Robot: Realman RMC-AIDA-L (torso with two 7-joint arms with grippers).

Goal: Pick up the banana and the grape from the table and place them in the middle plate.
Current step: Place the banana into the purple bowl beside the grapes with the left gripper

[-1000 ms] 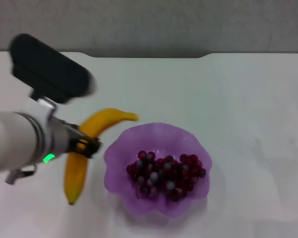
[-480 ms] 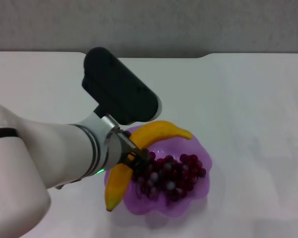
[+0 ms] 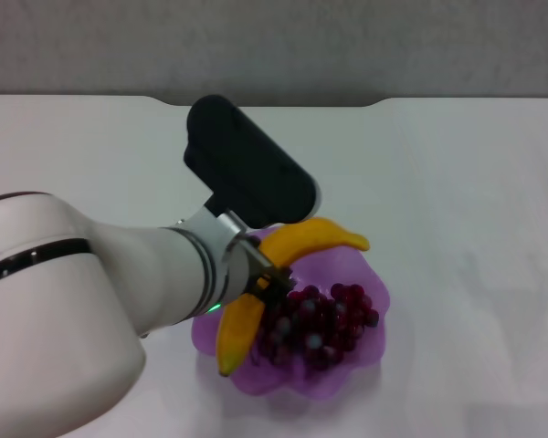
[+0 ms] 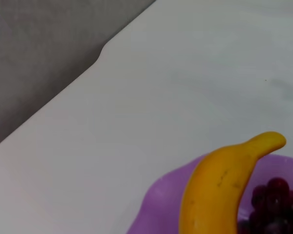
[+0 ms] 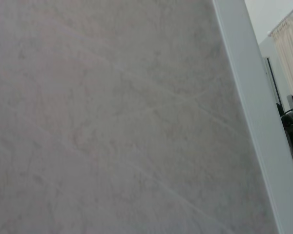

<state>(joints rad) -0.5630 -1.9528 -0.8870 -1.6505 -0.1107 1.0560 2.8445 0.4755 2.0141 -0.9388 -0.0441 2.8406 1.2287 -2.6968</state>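
One arm is at work: the left gripper (image 3: 267, 279) is clamped on the banana (image 3: 292, 260) near its middle, holding it over the left part of the middle plate (image 3: 345, 379). The banana's far tip points right, past the plate's far rim, while its near tip hangs down by the plate's near-left edge (whether it touches the rim cannot be told). Seen from the left wrist, the banana (image 4: 219, 185) rises over the purple rim of the plate (image 4: 158, 197), with the white table (image 4: 151, 97) spreading beyond it to the notched far edge.

Inside the plate lies the grape (image 3: 324, 319), a dark red-purple bunch filling the middle and right of the bowl, just beside the gripper and partly under the banana. A few of its berries (image 4: 276, 195) show beside the banana in the left wrist view.

Nothing of the right gripper appears; its wrist camera faces a grey wall (image 5: 112, 122).
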